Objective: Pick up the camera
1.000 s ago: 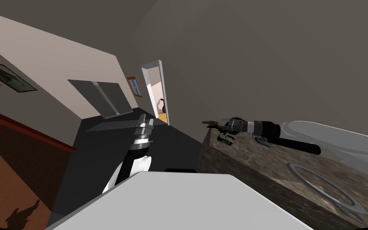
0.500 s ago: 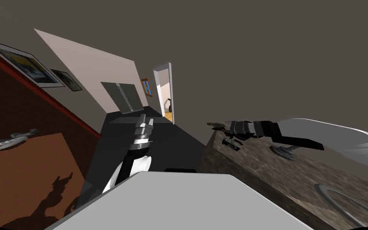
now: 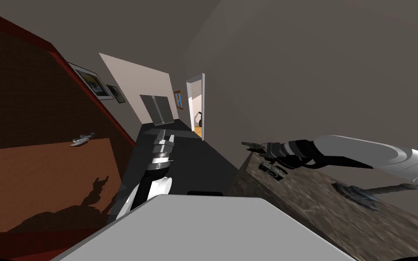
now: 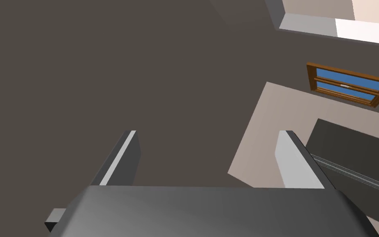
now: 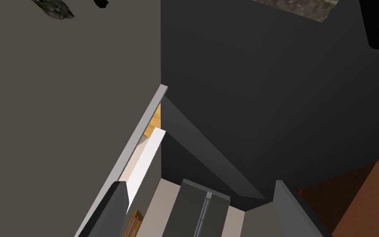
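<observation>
**Though the right arm is over the counter point(image 3: 312, 204), the camera point(image 3: 271, 170) is not yet picked up**

The small dark camera sits near the counter's corner, just under the right wrist. The right gripper point(image 3: 252, 146) points out past it, with its jaws open and empty. The left gripper point(image 3: 164, 136) is well apart, also open. Grasp and lift are both left to do.

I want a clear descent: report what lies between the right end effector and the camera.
Nothing: the right end effector hangs close over the camera at the stone counter corner; the head view shows no other thing between them.
</observation>
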Controlling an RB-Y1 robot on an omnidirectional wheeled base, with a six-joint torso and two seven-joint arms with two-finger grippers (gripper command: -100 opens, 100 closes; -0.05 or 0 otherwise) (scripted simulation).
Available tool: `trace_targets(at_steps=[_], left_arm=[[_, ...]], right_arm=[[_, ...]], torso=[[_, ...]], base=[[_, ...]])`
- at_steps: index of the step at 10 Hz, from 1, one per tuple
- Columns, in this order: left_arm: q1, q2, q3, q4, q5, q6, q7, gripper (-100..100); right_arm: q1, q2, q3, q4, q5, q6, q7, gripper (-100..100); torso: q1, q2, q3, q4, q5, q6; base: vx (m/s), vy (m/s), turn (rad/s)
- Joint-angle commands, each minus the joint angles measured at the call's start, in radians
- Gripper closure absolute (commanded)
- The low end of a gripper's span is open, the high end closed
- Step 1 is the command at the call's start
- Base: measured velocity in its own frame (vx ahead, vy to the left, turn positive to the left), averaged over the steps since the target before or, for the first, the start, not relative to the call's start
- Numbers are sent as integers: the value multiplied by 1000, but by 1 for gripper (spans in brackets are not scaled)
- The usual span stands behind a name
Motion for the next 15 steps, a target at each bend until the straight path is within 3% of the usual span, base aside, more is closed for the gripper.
trace_targets(at_steps=[1, 2, 3, 5, 7, 8, 11, 12, 15], left_arm=[[0, 0, 0, 0, 0, 0, 0, 0], [0, 0, 0, 0, 0, 0, 0, 0], [0, 0, 0, 0, 0, 0, 0, 0], [0, 0, 0, 0, 0, 0, 0, 0], [0, 0, 0, 0, 0, 0, 0, 0], [0, 0, 0, 0, 0, 0, 0, 0], [0, 0, 0, 0, 0, 0, 0, 0], [0, 0, 0, 0, 0, 0, 0, 0], [0, 0, 0, 0, 0, 0, 0, 0]], right_arm=[[19, 1, 3, 13, 41, -19, 3, -100], [35, -8, 27, 41, 78, -41, 11, -100], [35, -8, 27, 41, 78, -41, 11, -100], [71, -14, 79, 89, 143, -82, 30, -100], [71, -14, 71, 89, 143, -82, 30, -100], [71, -14, 85, 89, 143, -82, 30, -100], [139, 5, 176, 130, 218, -131, 61, -100], [139, 5, 134, 130, 218, -131, 61, -100], [139, 5, 188, 130, 218, -131, 61, -100]], torso=[[0, 0, 0, 0, 0, 0], [0, -1, 0, 0, 0, 1], [1, -1, -1, 0, 0, 0], [1, -2, -1, 0, 0, 1], [0, -2, -1, 0, 0, 2], [2, -2, -1, 0, 0, 2], [-1, -4, -2, -1, 0, 1], [-4, -5, -3, -1, -1, 2], [4, -3, -1, 0, 1, 2]], base=[[-20, -67, 149], [-20, -53, 198], [-19, -41, 155], [-8, -67, 276], [-7, -52, 52], [-1, -2, -19], [19, -88, 255], [20, -106, 46], [-6, -8, -9]])
